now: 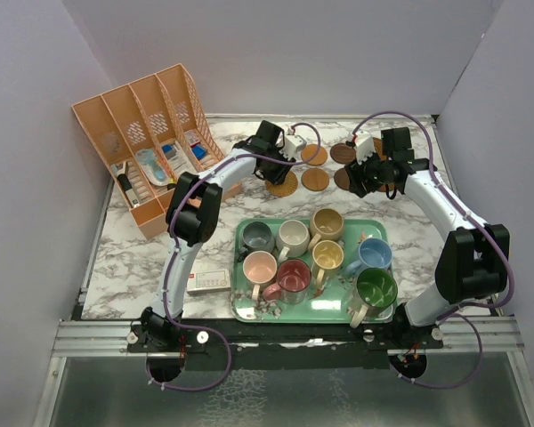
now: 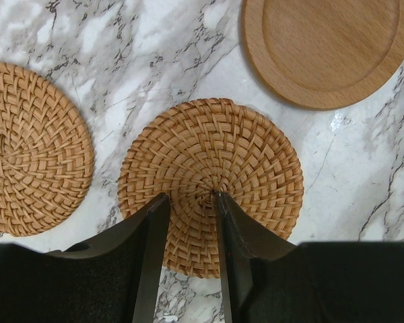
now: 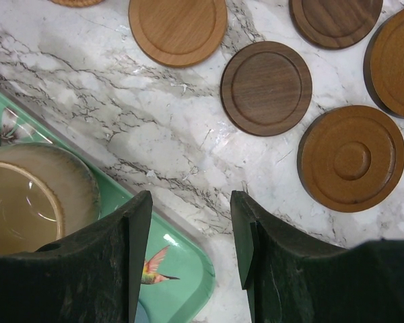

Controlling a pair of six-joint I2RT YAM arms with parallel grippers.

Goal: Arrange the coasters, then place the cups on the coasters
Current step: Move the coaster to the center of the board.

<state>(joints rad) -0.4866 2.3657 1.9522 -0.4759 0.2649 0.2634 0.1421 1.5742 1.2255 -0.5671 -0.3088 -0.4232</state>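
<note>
A marble-patterned bench [image 1: 125,258] carries everything. At its back left stands an orange slotted file organiser [image 1: 151,133], its contents too small to name. Near the front edge a green floral tray [image 1: 325,310] holds all eight mugs. The grey mug [image 1: 256,237], cream mug [image 1: 293,237] and tan mug [image 1: 326,223] sit along the back. The pink mug [image 1: 260,266], dark red mug [image 1: 294,278], yellow mug [image 1: 327,258] and blue mug [image 1: 374,254] come next, with the green mug [image 1: 376,288] at the front right.

The left arm [image 1: 191,209] reaches to the back centre, and the right arm [image 1: 467,258] bends in from the right.

The coasters lie flat on bare marble behind the tray, apart from one another. The left wrist view shows a woven coaster [image 2: 212,161], a second woven coaster [image 2: 34,148] near it, and a smooth rimmed coaster [image 2: 323,47]. The right wrist view shows a light-orange coaster [image 3: 178,27], a dark walnut coaster [image 3: 266,87] and a ringed brown coaster [image 3: 350,158].

The left end effector [image 2: 188,196] stands narrow, with nothing between its fingers. Its tips are at the centre of the first woven coaster, though I cannot tell whether they touch it. The right end effector [image 3: 190,198] is moderately wide and empty, over bare marble between the tray corner and the wooden coasters.

A small white box [image 1: 209,281] lies just left of the tray.
</note>
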